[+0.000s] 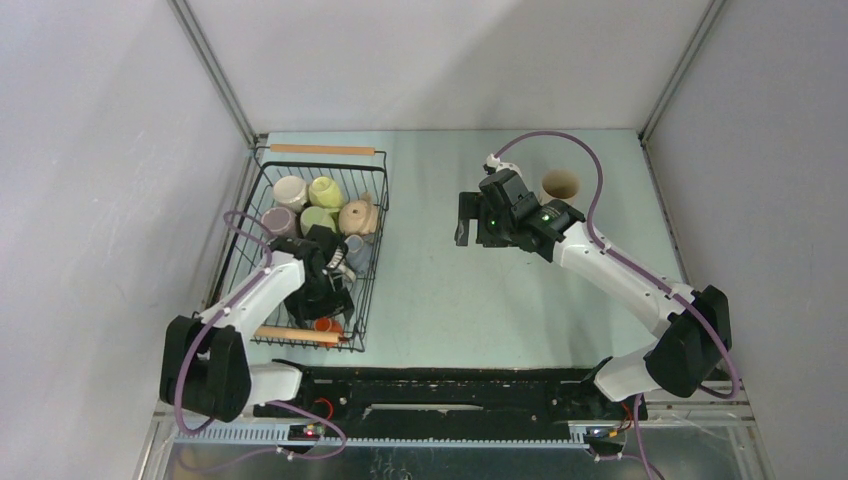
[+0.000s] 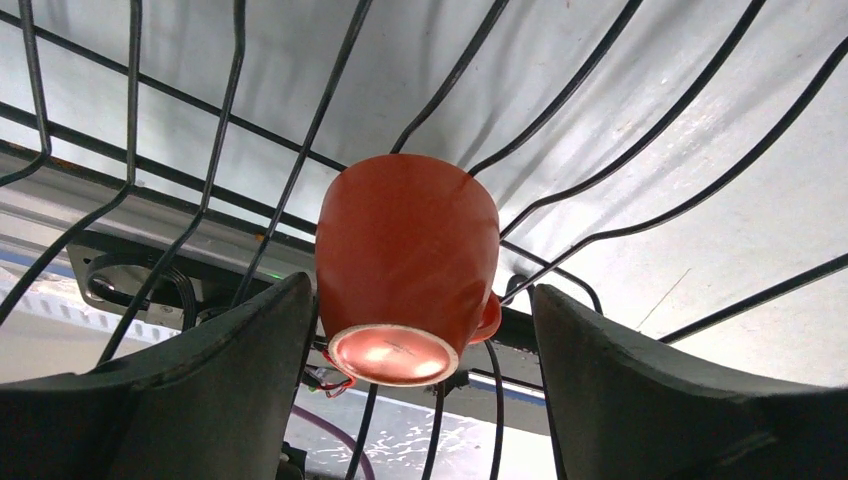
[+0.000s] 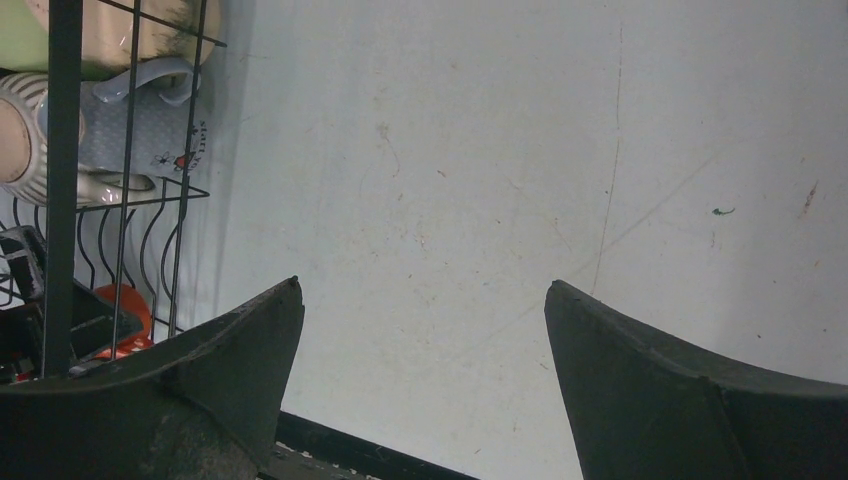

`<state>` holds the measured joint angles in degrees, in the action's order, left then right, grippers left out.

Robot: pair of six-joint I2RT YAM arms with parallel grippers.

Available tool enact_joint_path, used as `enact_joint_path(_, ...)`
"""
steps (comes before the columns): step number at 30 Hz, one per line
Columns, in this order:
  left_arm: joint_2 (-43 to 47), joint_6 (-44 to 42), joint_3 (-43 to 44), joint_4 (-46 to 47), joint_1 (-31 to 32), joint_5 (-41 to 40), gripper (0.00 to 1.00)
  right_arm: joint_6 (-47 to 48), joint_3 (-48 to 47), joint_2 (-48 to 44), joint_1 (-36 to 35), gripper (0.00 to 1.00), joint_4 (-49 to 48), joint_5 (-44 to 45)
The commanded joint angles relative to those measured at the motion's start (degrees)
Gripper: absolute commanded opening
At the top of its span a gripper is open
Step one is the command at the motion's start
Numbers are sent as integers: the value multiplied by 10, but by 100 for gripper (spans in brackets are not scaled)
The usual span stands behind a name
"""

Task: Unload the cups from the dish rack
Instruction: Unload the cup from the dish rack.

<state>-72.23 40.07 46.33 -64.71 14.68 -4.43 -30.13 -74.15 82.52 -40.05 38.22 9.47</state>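
Left gripper [image 2: 420,300], spread empty astride the orange cup [image 2: 405,250] at the wrist view's centre, could be snagged on close dish rack [image 1: 368,290] wires, and the cup knocked aside.

Blk wire rack [image 1: 325,149] w/ cups [image 1: 324,190]; tan cup [image 1: 560,185] upright outside.

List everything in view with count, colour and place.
dish rack: one, black wire, table's left.
yellow-green cups: two, rack's far half.
cream cup: one, rack's far-left corner.
ribbed tan cup: one, right of those.
mauve cup: one, rack's left wall.
grey-blue cup: one, rack's right side.
orange cup: one, rack's near end.
brown cup: one, upright, table's far right.
table: one, pale green.
left gripper: black, open, flanking orange cup.
right gripper: black, open, over table.
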Motion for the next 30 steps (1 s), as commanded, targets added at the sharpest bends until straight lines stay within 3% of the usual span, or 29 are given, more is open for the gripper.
enact_joint_path(1, -12, -8, 38, -10, 16, -15, 84, 5, 1, 0, 7, 97, -14, 0)
enact_joint_path(9, -26, -21, 37, -7, 32, -7, 69, 8, 1, 4, 9, 96, -15, -4)
enact_joint_path(16, -32, -29, 41, -3, 33, -25, 45, 8, 1, 5, 9, 96, -16, -6)
enact_joint_path(30, -88, -65, 87, 50, 22, -59, 37, 9, 1, 13, 9, 96, -19, -13)
